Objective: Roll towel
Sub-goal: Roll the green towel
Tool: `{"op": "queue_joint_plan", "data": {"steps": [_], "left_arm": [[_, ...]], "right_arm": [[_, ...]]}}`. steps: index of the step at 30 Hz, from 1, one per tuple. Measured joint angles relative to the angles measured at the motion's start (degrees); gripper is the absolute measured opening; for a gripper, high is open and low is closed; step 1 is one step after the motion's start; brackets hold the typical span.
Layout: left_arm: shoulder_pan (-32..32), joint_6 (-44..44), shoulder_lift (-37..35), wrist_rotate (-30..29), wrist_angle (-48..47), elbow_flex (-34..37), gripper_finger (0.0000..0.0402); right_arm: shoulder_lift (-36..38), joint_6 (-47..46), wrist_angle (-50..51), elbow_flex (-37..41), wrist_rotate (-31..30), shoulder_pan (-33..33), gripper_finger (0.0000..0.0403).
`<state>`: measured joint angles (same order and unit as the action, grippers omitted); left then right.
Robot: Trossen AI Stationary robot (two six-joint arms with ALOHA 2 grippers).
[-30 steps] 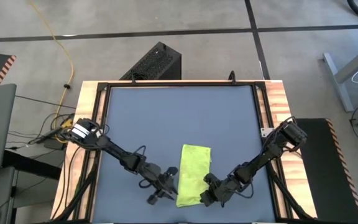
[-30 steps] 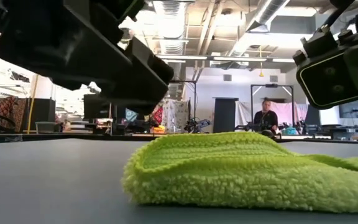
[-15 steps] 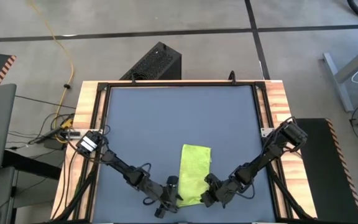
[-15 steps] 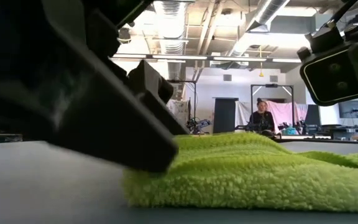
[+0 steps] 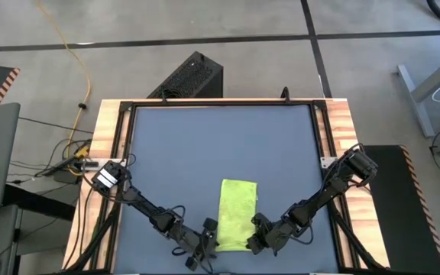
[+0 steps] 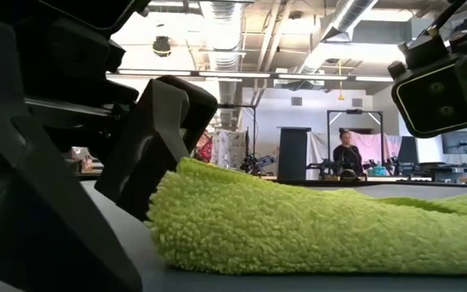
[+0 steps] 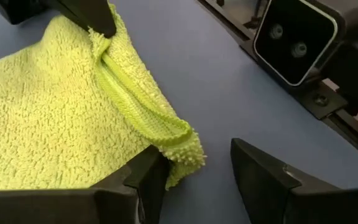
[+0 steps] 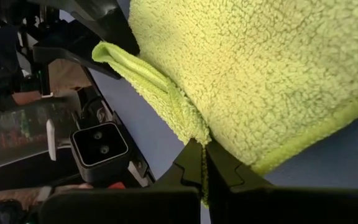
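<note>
High view: lime yellow-green terry cloth towel point(image 5: 237, 215), folded into a narrow rectangle, lying on the blue-grey table mat point(image 5: 220, 145) near the front edge, between both arms.
Left gripper point(image 7: 194, 165): low on the mat at the towel's near left corner, fingers parted wide around that corner, one finger point(image 7: 146, 177) touching the cloth; apparently poised to take hold.
Right gripper point(image 8: 204, 165): at the near right corner, fingers pinched tight on the hem, presumably so both corners lift together and the roll starts even.
</note>
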<state>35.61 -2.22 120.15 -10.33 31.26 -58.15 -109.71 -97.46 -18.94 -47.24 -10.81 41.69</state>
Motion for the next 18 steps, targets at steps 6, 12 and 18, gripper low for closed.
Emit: {"op": "queue_joint_plan", "data": {"steps": [6,12,18], "left_arm": [[-0.4,-1.9,-0.1,-0.1,-0.2,0.0,0.0118],[-0.5,-2.7,-0.1,-0.5,-0.2,0.0,0.0064],[-0.5,-3.5,-0.8,-1.5,-1.4,0.0,0.0057]], "right_arm": [[0.0,-1.0,-0.2,0.0,0.0,0.0,0.0022],[0.0,-1.3,0.2,0.0,0.0,0.3,0.0022],[0.0,-1.6,0.3,-0.1,0.0,0.3,0.0022]]}}
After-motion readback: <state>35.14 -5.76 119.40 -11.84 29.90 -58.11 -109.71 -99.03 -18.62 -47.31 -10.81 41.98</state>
